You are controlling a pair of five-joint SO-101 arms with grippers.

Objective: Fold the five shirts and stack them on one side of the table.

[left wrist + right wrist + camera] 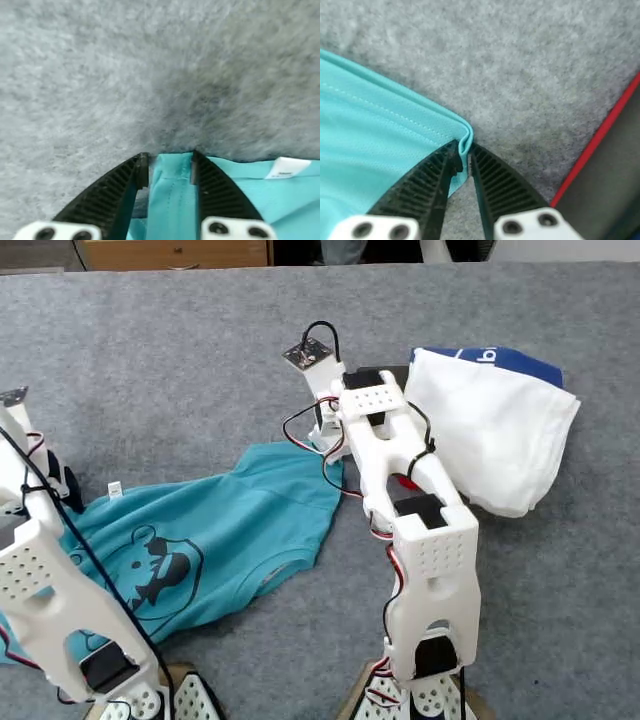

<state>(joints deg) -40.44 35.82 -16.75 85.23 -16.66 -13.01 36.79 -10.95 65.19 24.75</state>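
Note:
A teal shirt [200, 540] with a dark bear print lies spread on the grey felt table [180, 360]. My left gripper [167, 159] is part open around a bunched fold of the shirt [170, 200] at its edge, close to the white label [285, 167]. In the high view this gripper [62, 488] sits at the shirt's left end. My right gripper [465, 147] is shut on the hemmed corner of the shirt [370, 150], at the shirt's far right end [332, 447]. A folded white shirt [490, 430] rests on a blue one [505, 358] at the back right.
The right arm's white links [420, 530] run down the table's middle to its base at the front edge. A dark surface with a red edge [600, 135] lies close beside the right gripper. Wooden furniture [175, 252] stands behind the table. Bare felt stretches across the back left.

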